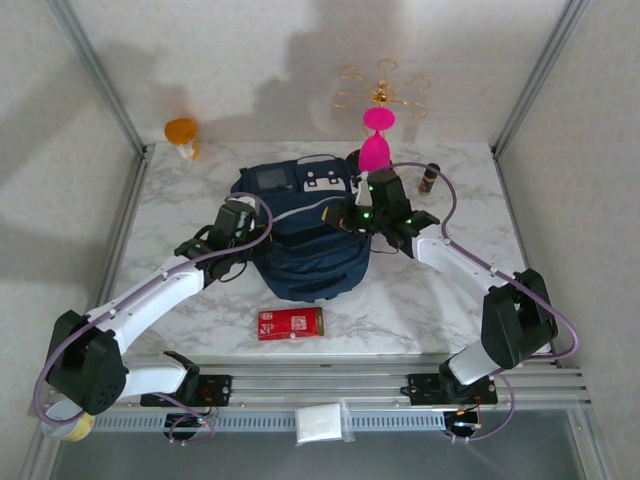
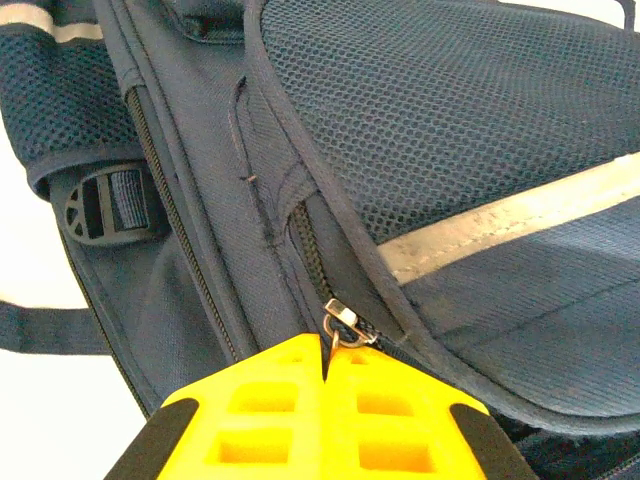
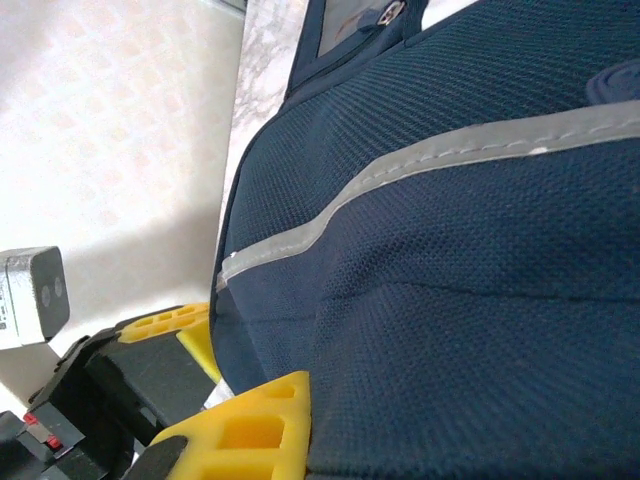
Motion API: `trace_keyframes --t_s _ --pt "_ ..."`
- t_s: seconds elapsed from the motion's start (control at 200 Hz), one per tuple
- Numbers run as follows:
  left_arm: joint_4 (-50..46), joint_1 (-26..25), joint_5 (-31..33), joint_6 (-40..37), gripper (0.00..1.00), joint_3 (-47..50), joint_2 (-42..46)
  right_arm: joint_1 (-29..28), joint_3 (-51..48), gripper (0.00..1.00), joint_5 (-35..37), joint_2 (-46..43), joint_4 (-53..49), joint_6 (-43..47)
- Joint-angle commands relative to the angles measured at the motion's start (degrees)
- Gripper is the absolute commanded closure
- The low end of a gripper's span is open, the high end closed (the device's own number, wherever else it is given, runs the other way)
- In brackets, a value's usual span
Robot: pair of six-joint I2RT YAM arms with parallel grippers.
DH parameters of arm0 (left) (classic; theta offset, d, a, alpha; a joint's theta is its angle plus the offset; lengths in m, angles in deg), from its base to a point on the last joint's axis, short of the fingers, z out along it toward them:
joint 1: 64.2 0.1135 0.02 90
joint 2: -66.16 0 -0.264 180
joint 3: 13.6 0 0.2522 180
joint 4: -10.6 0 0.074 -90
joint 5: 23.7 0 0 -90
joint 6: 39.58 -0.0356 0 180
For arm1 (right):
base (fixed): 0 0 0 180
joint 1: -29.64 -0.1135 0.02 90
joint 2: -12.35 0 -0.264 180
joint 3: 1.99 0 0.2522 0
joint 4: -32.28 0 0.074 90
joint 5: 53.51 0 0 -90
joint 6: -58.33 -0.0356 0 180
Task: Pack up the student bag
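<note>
Unzipping looks to be the step in hand: student bag [image 1: 305, 235] lies mid-way across the table [image 1: 430, 300], left gripper [image 2: 325, 360] clamped on its zipper pull [image 2: 341, 318], right gripper [image 3: 255, 350] closed, seemingly pinching side fabric, and next both grippers open and let go.

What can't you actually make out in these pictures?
- Inside the student bag: its own fabric covers it, every view.
- Whether the right end effector grips fabric: right wrist view, the bag's bulge hides the fingertips.
- Print on the red packet: top view, too small.
- Label on the dark bottle: top view, too small.
</note>
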Motion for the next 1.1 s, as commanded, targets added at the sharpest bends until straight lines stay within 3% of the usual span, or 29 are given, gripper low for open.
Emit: trace_keyframes --t_s 0.0,0.235,0.406,0.526,0.711,0.856,0.921,1.096 --pt "-3.5 5.1 14.7 -9.9 1.0 -0.6 -0.5 4.0 1.3 1.0 2.9 -4.8 -2.9 2.2" --pt "3.3 2.9 13.2 -14.3 1.0 3.2 -0.7 3.9 3.3 1.0 0.6 -3.0 -0.3 1.4" --pt "9.8 2.5 27.2 -16.8 1.0 7.9 -0.4 4.2 5.6 1.0 1.7 -2.0 -4.5 4.5" --pt "13.7 3.0 29.4 -20.6 1.0 9.7 0.6 4.3 6.2 1.0 2.5 -1.7 -6.3 5.4" --pt "25.2 6.5 22.2 -26.0 1.0 15.8 6.2 4.6 5.1 1.0 5.1 -0.9 -8.3 5.8" --pt "30.1 12.1 13.3 -26.9 1.0 17.9 8.0 4.0 4.2 1.0 14.3 -1.5 -9.8 8.1" --pt "29.6 14.8 9.6 -25.6 1.0 16.1 5.2 4.1 3.8 1.0 10.4 -0.3 -7.9 7.9" --pt "26.3 15.1 7.4 -24.7 1.0 10.1 -3.1 3.5 6.3 1.0 3.5 3.4 -3.5 6.5"
